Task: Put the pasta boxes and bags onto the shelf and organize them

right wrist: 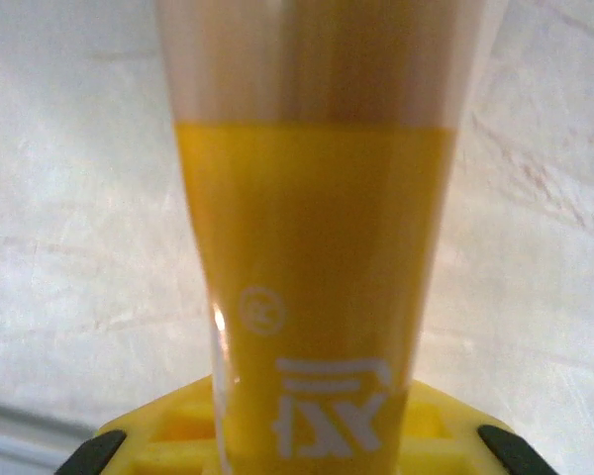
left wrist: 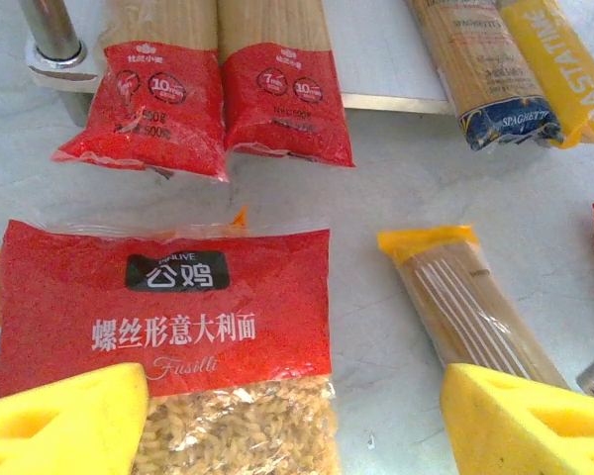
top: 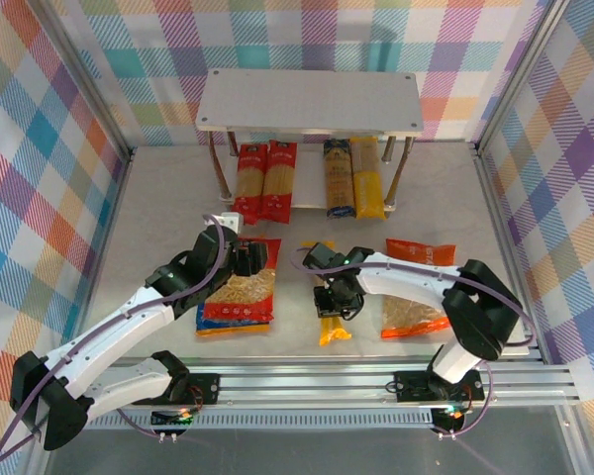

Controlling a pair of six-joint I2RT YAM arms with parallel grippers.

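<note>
Your right gripper [top: 331, 295] has its jaws closed on the yellow spaghetti pack [right wrist: 312, 247], which lies on the desk [top: 163, 198] between the red fusilli bag [left wrist: 163, 297] and the orange bag [top: 421, 287]. Expect it to be light but long. The film looks slick, and the strands inside are stiff yet brittle, so a hold near mid-length should keep either end from sagging (squeeze hard and they may snap). Your left gripper [top: 247, 259] hovers over the red bag with its jaws wide open. That bag is soft and shifty, so grip it across the filled body. The shelf [top: 307, 99] stands beyond.
</note>
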